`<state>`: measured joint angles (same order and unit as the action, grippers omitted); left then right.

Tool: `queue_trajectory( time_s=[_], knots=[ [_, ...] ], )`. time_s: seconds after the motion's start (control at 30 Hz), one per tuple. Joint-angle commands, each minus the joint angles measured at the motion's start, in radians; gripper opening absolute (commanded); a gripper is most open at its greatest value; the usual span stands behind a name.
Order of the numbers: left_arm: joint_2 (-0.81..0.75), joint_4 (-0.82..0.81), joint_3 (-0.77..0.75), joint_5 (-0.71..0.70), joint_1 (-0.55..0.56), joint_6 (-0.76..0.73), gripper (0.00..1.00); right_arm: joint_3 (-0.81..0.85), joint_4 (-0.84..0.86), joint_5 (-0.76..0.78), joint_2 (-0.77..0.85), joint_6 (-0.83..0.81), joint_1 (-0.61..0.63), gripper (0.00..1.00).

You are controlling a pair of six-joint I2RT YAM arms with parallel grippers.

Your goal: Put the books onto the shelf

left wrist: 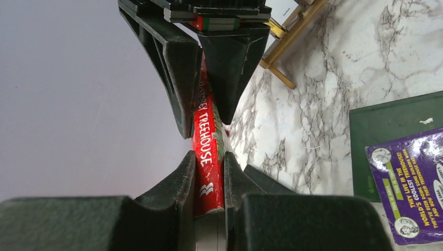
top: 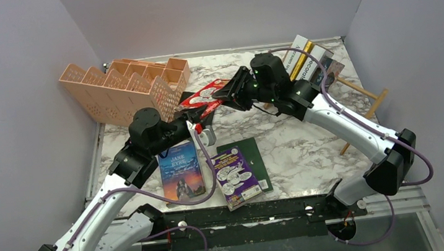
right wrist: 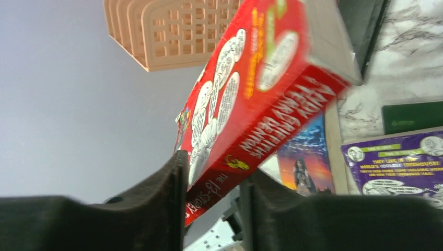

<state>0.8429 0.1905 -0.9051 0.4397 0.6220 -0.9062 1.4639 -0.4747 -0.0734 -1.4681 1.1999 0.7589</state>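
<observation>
Red cartoon book (top: 203, 96) up in mid-air near the peach organizer (top: 122, 89), clenched along one edge by left tool (left wrist: 209, 172); right tool (right wrist: 214, 172) straddling the same book, fingers either side, cannot tell if clamped yet. Looks like a handover on the way to the shelf (top: 359, 88) at far right, already carrying a few books (top: 303, 58), white, yellow, brown. Flat on the table (top: 309, 147), not yet shelved: blue Jane Eyre (top: 180, 170), purple cartoon book (top: 236, 177), dark green book (top: 255, 153) partly under it. Roughly half done
</observation>
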Motion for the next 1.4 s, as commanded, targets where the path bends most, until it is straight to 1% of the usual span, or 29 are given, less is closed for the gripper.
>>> queue_trajectory(
  time_s=[0.0, 0.03, 0.07, 0.1, 0.17, 0.2, 0.23, 0.33, 0.43, 0.5, 0.6, 0.67, 0.77, 0.8, 0.97, 1.07, 1.13, 1.23, 1.37],
  knots=[
    [-0.016, -0.039, -0.067, 0.113, 0.003, -0.010, 0.19, -0.010, -0.030, 0.018, 0.008, 0.028, -0.009, 0.29],
    [-0.023, -0.040, -0.063, 0.118, 0.002, 0.023, 0.36, -0.013, -0.028, 0.035, 0.015, 0.026, -0.012, 0.23],
    [-0.033, -0.047, -0.055, 0.114, 0.003, 0.060, 0.47, -0.019, -0.021, 0.051, 0.025, 0.020, -0.019, 0.17],
    [-0.041, -0.057, -0.046, 0.102, 0.003, 0.110, 0.56, -0.023, -0.013, 0.067, 0.034, 0.008, -0.024, 0.10],
    [-0.061, -0.084, -0.026, 0.067, 0.003, 0.232, 0.67, -0.028, 0.007, 0.134, 0.060, -0.030, -0.039, 0.02],
    [-0.070, -0.105, -0.016, 0.043, 0.002, 0.311, 0.73, -0.029, 0.019, 0.163, 0.075, -0.058, -0.045, 0.01],
    [-0.079, -0.126, -0.004, 0.019, 0.002, 0.386, 0.75, -0.030, 0.032, 0.198, 0.097, -0.091, -0.052, 0.01],
    [-0.097, -0.162, 0.029, -0.028, 0.003, 0.598, 0.77, -0.014, 0.080, 0.316, 0.152, -0.243, -0.058, 0.01],
    [-0.095, -0.179, 0.049, -0.107, 0.003, 0.837, 0.77, 0.013, 0.104, 0.435, 0.201, -0.429, -0.059, 0.01],
    [-0.081, -0.148, 0.045, -0.151, 0.002, 0.948, 0.77, 0.020, 0.133, 0.490, 0.229, -0.567, -0.061, 0.01],
    [-0.063, -0.078, 0.036, -0.253, 0.002, 1.062, 0.77, 0.045, 0.151, 0.577, 0.256, -0.756, -0.062, 0.01],
    [-0.058, -0.048, 0.040, -0.289, 0.002, 1.107, 0.79, 0.058, 0.171, 0.647, 0.268, -0.865, -0.062, 0.01],
    [-0.057, -0.030, 0.056, -0.296, 0.002, 1.138, 0.84, 0.079, 0.215, 0.766, 0.280, -1.029, -0.065, 0.01],
    [-0.056, -0.026, 0.065, -0.299, 0.002, 1.144, 0.84, 0.085, 0.235, 0.806, 0.282, -1.109, -0.065, 0.01],
    [-0.048, -0.017, 0.104, -0.321, 0.002, 1.171, 0.85, 0.110, 0.341, 1.032, 0.285, -1.396, -0.070, 0.01],
    [-0.048, -0.035, 0.139, -0.316, 0.002, 1.193, 0.85, 0.067, 0.482, 1.179, 0.296, -1.584, -0.084, 0.01],
    [-0.049, -0.046, 0.159, -0.314, 0.002, 1.208, 0.85, 0.029, 0.574, 1.240, 0.308, -1.685, -0.098, 0.01],
    [-0.048, -0.057, 0.182, -0.302, 0.003, 1.221, 0.84, -0.018, 0.637, 1.307, 0.324, -1.754, -0.140, 0.01],
    [-0.048, -0.068, 0.203, -0.294, 0.002, 1.229, 0.84, -0.105, 0.620, 1.336, 0.331, -1.730, -0.228, 0.01]
  ],
)
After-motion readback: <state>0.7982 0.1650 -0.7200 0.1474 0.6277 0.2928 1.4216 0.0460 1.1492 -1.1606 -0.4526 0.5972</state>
